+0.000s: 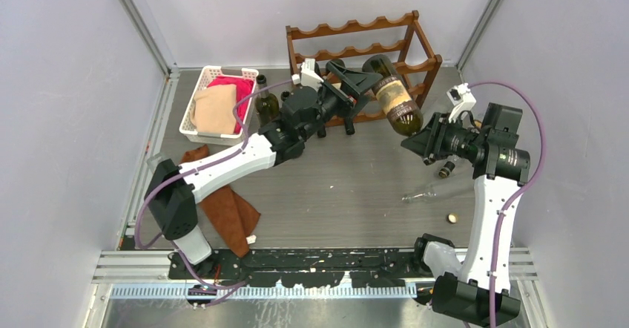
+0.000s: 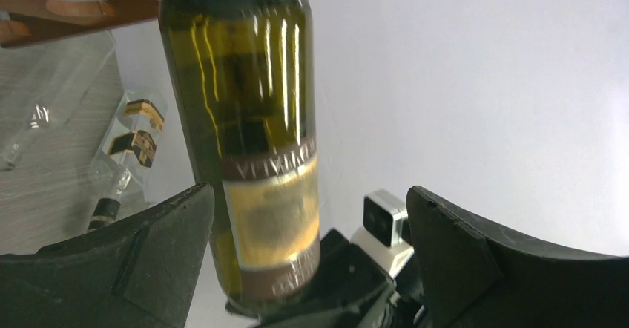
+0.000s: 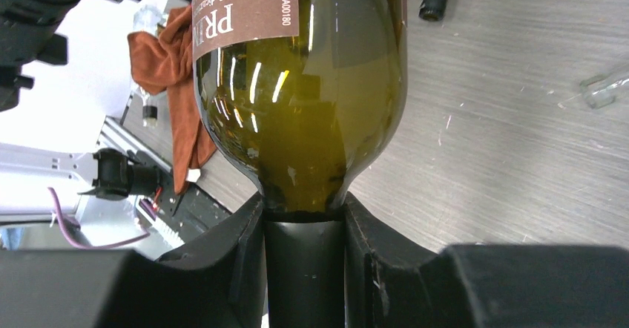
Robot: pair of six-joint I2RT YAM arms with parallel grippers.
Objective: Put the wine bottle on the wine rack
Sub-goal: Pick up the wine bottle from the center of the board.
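Dark olive-green glass wine bottle with tan paper label (image 1: 394, 99) is off the table, in the air just in front of the right half of the dark reddish-brown wooden wine rack with scalloped rails (image 1: 356, 27). It is not yet seated in any cradle. Right gripper (image 3: 304, 224) is clamped tight on the bottle's neck, just under the shoulder, and is the only grip on it. Left gripper (image 2: 311, 254) is spread wide around the bottle body and grasps nothing, with a clear gap on one side, while the other finger (image 2: 148, 246) is close; contact there can't be told. Risks, as judged: the heavy body hangs out ahead of a neck-only pinch, so it may droop or twist in the right fingers. The base could also hit a rail edge instead of dropping into a scallop, shoving the rack back, and the loose left fingers could bump the glass. The long axis runs diagonally from near-right to far-left in the top view, base toward the rack and neck toward the right arm. How steeply it tilts can't be told.
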